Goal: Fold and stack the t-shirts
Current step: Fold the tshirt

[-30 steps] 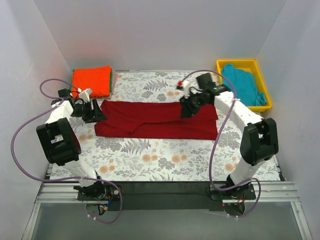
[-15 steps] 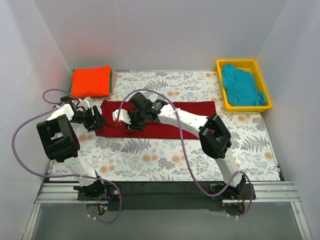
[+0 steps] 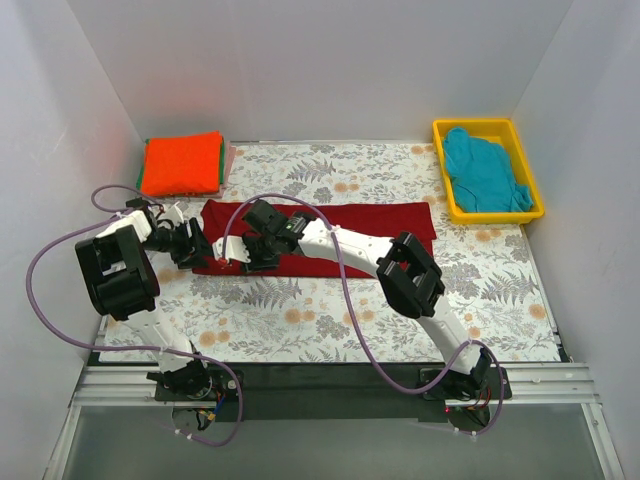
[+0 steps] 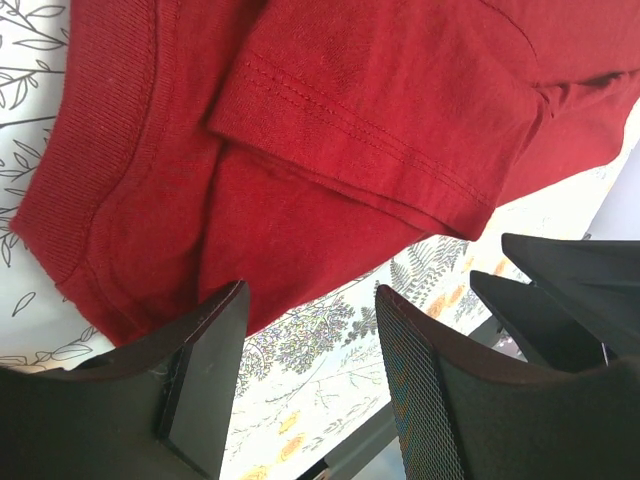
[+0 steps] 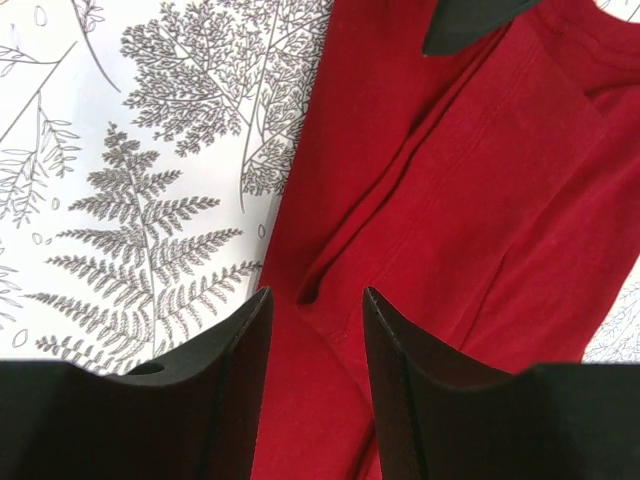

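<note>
Your left claw [image 3: 195, 243] sits at the left end of the maroon shirt [image 3: 390, 215] with its fingers parted and nothing between them; from its wrist camera the claw [image 4: 312, 300] hangs over the near-left corner of the maroon shirt [image 4: 350, 100], where a stitched sleeve hem lies folded over the body of the cloth and the ribbed collar band runs along the left edge. Your right claw [image 3: 245, 255] reaches across the shirt to the same left end, just beside the left claw, and it too is open with an empty gap; its wrist view shows the claw [image 5: 317, 300] above the shirt's edge, with creased folds of the maroon shirt [image 5: 450, 200] to one side and the fern print of the flowered tabletop [image 5: 150, 230] to the other. The shirt itself lies flat as a long narrow band across the far half of the flowered tabletop [image 3: 330, 300]. Behind the shirt's left end, in the far left corner, a folded orange shirt [image 3: 182, 163] tops a small stack that shows a green edge [image 3: 221, 170] under it. Off the shirt's right end, a yellow bin [image 3: 488, 124] holds a crumpled teal shirt [image 3: 485, 172].
</note>
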Action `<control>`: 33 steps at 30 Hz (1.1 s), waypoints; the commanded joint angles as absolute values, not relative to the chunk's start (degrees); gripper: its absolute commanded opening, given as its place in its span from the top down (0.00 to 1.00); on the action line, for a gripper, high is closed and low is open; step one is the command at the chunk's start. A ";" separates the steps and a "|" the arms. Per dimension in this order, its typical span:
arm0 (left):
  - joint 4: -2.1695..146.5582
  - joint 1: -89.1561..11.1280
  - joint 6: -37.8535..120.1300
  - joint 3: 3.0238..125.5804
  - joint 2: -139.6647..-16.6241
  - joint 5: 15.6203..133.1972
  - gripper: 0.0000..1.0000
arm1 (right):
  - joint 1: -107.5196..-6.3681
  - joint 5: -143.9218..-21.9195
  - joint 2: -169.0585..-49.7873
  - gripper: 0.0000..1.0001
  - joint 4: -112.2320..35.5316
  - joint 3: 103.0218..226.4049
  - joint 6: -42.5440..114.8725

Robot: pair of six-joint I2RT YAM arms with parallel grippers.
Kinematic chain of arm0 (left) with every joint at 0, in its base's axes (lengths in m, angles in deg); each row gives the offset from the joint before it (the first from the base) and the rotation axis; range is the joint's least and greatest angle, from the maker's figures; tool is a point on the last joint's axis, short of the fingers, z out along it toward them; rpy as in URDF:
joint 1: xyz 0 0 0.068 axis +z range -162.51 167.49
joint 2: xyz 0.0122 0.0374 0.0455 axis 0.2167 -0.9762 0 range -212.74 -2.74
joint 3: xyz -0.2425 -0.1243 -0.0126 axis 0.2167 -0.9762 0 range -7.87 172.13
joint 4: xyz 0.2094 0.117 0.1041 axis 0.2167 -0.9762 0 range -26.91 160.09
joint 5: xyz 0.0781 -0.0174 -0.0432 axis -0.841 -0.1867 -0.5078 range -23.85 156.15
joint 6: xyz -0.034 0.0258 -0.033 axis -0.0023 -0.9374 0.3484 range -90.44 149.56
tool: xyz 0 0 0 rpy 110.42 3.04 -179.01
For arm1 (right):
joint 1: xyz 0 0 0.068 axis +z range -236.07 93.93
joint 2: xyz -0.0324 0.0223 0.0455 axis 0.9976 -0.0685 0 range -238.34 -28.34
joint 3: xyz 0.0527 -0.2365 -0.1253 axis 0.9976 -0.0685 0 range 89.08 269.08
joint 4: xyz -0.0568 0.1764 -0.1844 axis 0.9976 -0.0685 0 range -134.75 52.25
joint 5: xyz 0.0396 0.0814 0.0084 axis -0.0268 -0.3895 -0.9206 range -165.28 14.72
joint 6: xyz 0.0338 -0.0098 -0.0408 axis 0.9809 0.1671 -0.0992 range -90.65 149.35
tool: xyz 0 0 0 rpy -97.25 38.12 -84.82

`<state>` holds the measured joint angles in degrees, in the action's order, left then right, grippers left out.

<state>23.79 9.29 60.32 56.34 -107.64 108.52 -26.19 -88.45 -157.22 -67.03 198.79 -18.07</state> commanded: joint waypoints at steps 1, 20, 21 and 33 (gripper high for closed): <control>24.21 9.46 59.53 57.26 -108.12 108.16 0.47 | -26.13 -88.02 -159.03 0.53 -65.35 201.75 -19.08; 26.50 9.55 60.85 56.20 -108.91 105.79 0.47 | -26.74 -84.25 -159.04 0.99 -63.34 202.37 -19.26; 26.50 9.55 60.93 56.21 -108.91 105.79 0.47 | -27.09 -83.98 -158.95 0.99 -62.63 202.37 -19.17; 27.20 9.55 61.64 56.03 -108.73 105.61 0.47 | -35.79 -81.08 -158.94 0.99 -53.14 201.23 -8.98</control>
<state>25.34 9.27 61.61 56.34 -109.26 106.79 -33.95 -83.03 -160.52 -57.76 199.99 -13.35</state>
